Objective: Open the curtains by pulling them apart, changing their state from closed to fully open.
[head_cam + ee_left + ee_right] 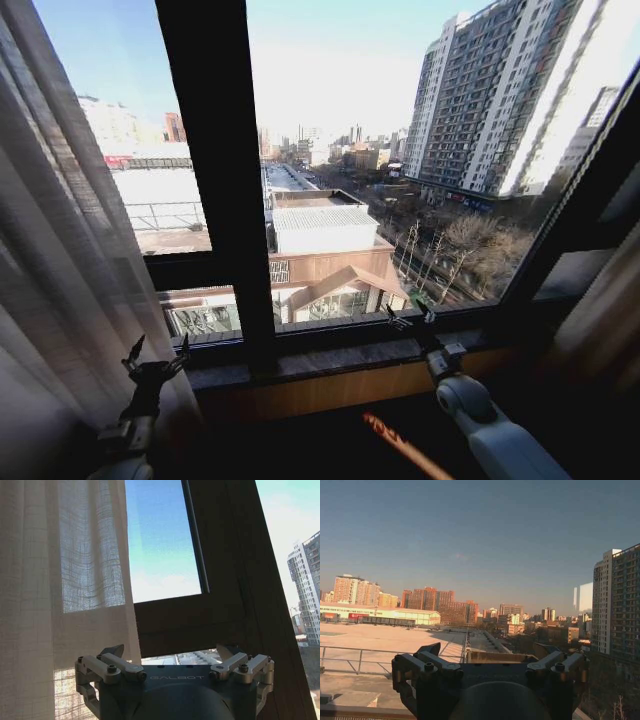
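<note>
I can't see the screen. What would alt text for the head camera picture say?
A sheer white curtain hangs gathered at the left of a dark-framed window, whose glass is uncovered onto a sunlit city. The left gripper hovers open beside the curtain's edge; the right gripper is open near the window sill.

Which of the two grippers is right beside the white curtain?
The left gripper, jaws open, beside the sheer curtain; the right gripper faces bare window glass.
</note>
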Available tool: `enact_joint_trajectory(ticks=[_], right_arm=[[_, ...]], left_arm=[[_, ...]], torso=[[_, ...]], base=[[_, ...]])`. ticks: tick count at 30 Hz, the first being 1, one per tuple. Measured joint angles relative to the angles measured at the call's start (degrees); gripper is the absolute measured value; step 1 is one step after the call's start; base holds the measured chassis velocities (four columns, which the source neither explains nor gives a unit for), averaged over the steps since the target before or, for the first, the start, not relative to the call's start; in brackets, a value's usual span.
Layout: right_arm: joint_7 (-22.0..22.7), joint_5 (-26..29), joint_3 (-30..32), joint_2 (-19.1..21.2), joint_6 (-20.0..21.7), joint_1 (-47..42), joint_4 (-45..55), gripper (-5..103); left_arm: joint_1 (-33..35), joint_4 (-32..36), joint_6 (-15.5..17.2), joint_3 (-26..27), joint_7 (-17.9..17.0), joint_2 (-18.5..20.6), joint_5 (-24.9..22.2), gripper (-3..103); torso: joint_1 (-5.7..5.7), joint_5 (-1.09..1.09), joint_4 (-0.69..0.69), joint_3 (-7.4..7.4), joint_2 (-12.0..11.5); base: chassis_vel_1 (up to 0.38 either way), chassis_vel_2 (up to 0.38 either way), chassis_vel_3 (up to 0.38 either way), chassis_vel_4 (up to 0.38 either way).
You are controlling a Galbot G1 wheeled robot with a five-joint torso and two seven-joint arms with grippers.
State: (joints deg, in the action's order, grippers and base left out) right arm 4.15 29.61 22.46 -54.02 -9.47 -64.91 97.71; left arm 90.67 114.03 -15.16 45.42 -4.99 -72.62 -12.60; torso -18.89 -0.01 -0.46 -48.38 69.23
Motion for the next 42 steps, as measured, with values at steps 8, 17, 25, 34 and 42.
enact_joint_trajectory(ticks=[8,17,25,34,42], right_arm=[[0.0,0.0,0.0,0.0,0.0,0.0,0.0,100],[0.0,0.0,0.0,0.0,0.0,0.0,0.0,100],[0.0,0.0,0.0,0.0,0.0,0.0,0.0,100],[0.0,0.0,0.0,0.0,0.0,0.0,0.0,100],[0.0,0.0,0.0,0.0,0.0,0.0,0.0,100]], left_arm=[[-1.5,-4.7,1.4,3.9,-1.7,1.2,-3.1,100],[-7.4,-11.1,1.9,2.2,-0.8,5.4,-7.7,100],[-15.4,-18.5,2.7,-2.3,1.4,9.3,-10.4,100],[-24.3,-27.2,1.6,-6.3,5.0,11.4,-11.6,100],[-27.5,-31.6,0.6,-7.4,8.0,11.7,-12.4,92]], torso=[[0.0,0.0,0.01,0.0,0.0],[0.0,0.01,0.0,-0.01,0.0],[0.0,0.0,0.0,-0.01,0.0],[-0.01,0.01,-0.01,-0.01,0.0],[0.0,0.0,0.0,-0.01,0.0]], base=[[0.0,0.0,0.0,0.0],[0.0,0.0,0.0,0.0],[0.0,0.0,0.0,0.0],[0.0,0.0,0.0,0.0],[0.0,0.0,0.0,0.0]])
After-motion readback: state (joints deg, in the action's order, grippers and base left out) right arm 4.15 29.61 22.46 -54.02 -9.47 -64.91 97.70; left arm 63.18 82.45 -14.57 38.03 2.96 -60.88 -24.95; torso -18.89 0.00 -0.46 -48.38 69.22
